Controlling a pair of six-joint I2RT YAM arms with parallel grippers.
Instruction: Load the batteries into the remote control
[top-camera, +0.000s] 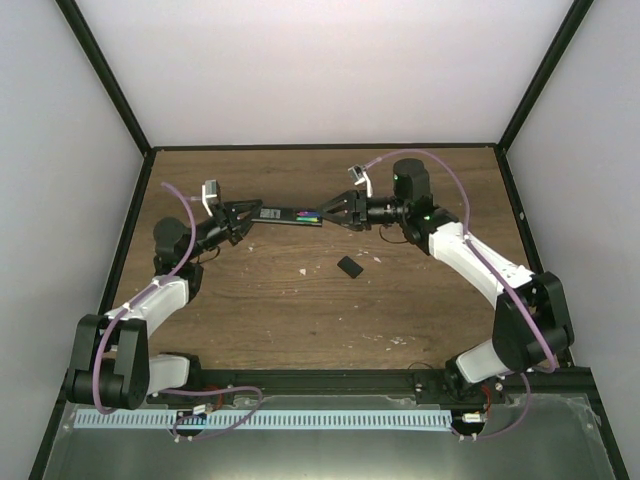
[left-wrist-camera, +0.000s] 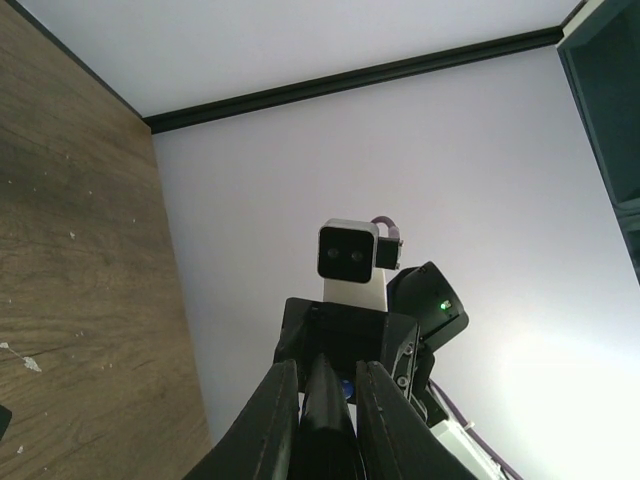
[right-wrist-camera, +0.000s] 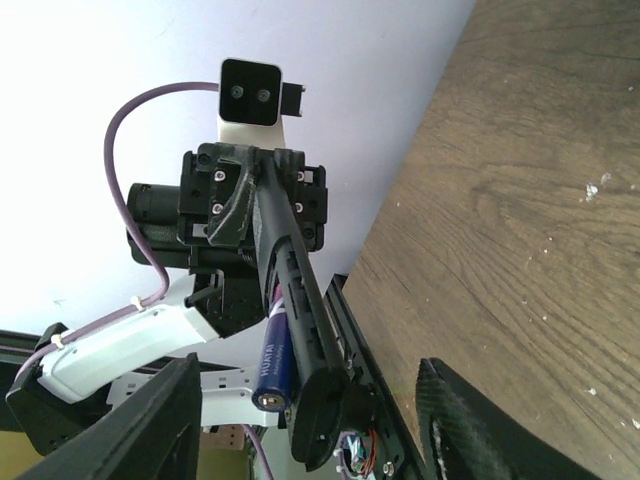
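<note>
The remote control (top-camera: 285, 214), a slim black bar, is held level above the table, and my left gripper (top-camera: 243, 212) is shut on its left end. In the left wrist view the bar (left-wrist-camera: 328, 420) sits pinched between the two fingers. Green and purple batteries (top-camera: 310, 216) show in its open back near the right end. The right wrist view shows the purple battery (right-wrist-camera: 275, 358) lying along the remote (right-wrist-camera: 300, 300); the green one is hidden there. My right gripper (top-camera: 336, 212) is open, its fingers (right-wrist-camera: 150, 425) wide on either side of the remote's right end without touching it.
A small black cover piece (top-camera: 350, 266) lies on the wooden table (top-camera: 300, 310) in front of the remote. White walls with black frame posts (top-camera: 105, 75) close in the back and sides. The arm bases stand on the rail at the near edge (top-camera: 320, 380).
</note>
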